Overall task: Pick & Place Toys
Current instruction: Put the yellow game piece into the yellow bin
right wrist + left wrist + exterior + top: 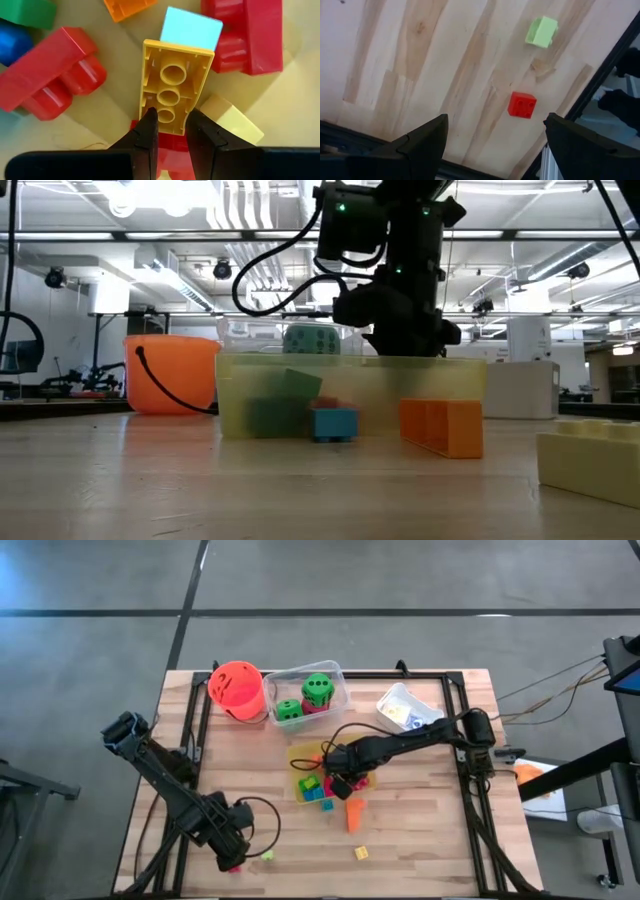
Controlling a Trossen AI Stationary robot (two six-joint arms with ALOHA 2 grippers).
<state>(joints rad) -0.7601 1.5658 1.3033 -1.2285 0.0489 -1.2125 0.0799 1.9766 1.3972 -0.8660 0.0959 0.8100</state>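
Observation:
My right gripper (340,783) hangs over the yellow tray (303,754), shut on a yellow brick (175,80) whose hollow underside faces the wrist camera. Red bricks (50,75), a light blue block (192,27), a green block and a pale yellow block (232,120) lie in the tray under it. In the low view the tray wall (350,395) hides the fingertips. My left gripper (495,145) stands open above the table's near left corner, over a red block (522,104) and a light green block (541,31), touching neither. My right gripper pinches the yellow brick's two long sides (167,120) between its two fingers, at the end nearest the wrist. The fingers (147,132) come from above, pointing down. The brick's other end reaches out over the toys in the tray; whether it rests on them I cannot tell.
An orange bucket (237,688) and a clear tray (335,680) holding green dice (317,688) stand at the far edge, with a white tray (425,710) to their right. An orange brick (355,812) and a yellow block (361,853) lie on the bare wood near the front.

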